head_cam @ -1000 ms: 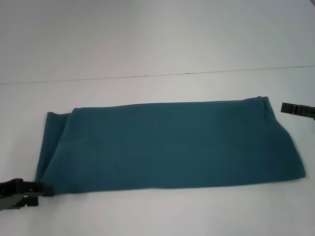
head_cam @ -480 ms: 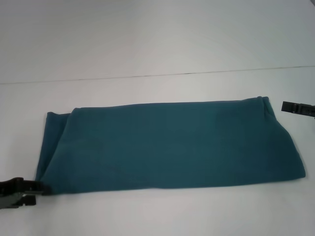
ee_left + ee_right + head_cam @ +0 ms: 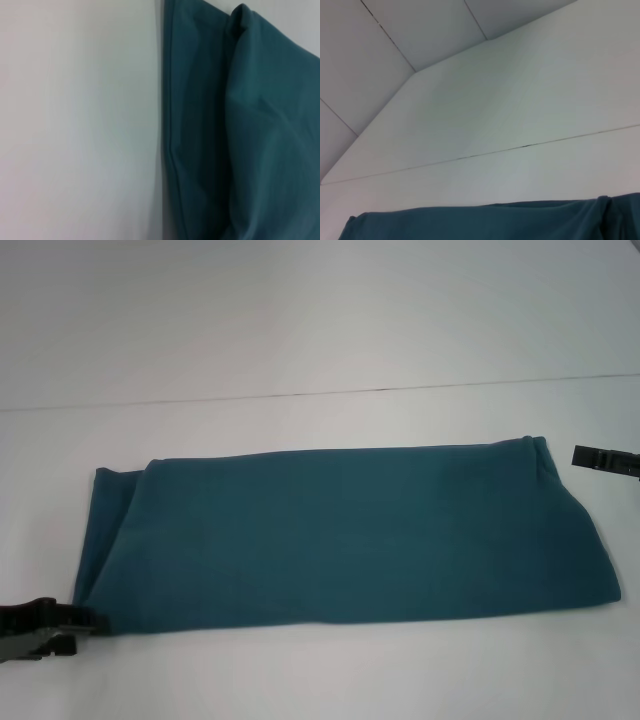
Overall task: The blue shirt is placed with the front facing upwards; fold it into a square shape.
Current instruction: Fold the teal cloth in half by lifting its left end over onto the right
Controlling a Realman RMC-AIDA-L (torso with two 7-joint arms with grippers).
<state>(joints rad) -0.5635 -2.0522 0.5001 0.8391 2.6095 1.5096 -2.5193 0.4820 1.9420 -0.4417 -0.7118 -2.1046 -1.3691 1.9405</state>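
Note:
The blue shirt [image 3: 340, 535] lies flat on the white table [image 3: 300, 680], folded into a long band running left to right, plain teal side up. Its left end shows a layered fold [image 3: 110, 530]. My left gripper [image 3: 62, 628] sits low at the band's near left corner, its tip at the cloth edge. My right gripper [image 3: 603, 460] shows only as a dark bar just off the band's far right corner, apart from the cloth. The left wrist view shows the blue shirt [image 3: 250, 125] with its folded edge. In the right wrist view the blue shirt [image 3: 470, 222] is seen from low down.
A thin seam [image 3: 350, 392] crosses the table behind the shirt. White tabletop [image 3: 300, 320] stretches beyond it and also in front of the band. The right wrist view shows the table's far edge [image 3: 450, 55] and pale wall panels beyond.
The left gripper has shifted slightly by the near left corner, first drawing back to the left, then edging in again. The shirt and the right gripper have not moved.

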